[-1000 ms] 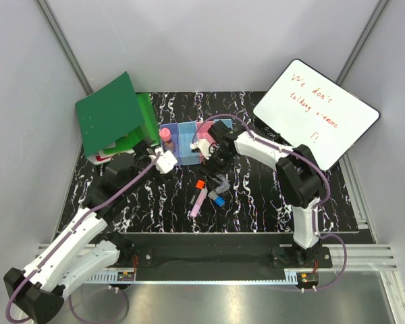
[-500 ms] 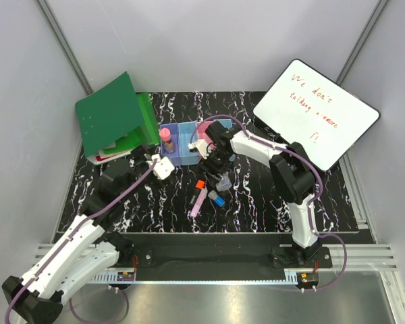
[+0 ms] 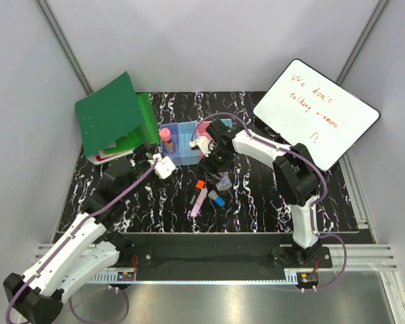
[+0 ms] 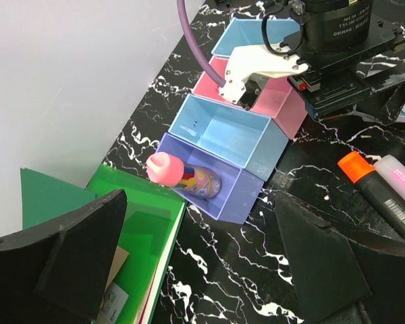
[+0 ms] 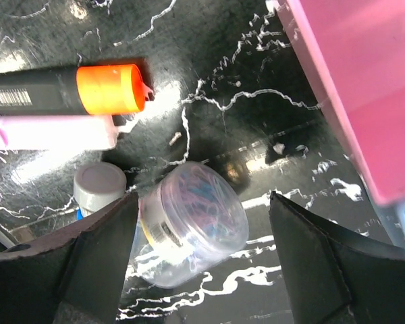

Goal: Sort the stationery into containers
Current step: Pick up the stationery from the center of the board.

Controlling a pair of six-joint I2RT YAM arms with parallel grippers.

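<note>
so right gripper (image 5: 201, 263) hangs wide open astride the clip tub (image 5: 192, 219), just beside the pink bin (image 5: 364, 88), lined up to pinch it; left gripper (image 4: 201, 260) is also wide and empty, set back facing the bins (image 4: 260, 145), pink-capped tube (image 4: 179, 174) already leaning in the purple bin (image 4: 231, 200).

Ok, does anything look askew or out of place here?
Only the pink-capped tube: it leans in the purple-blue bin, cap poking above the rim. Nothing looks spilled or damaged.
</note>
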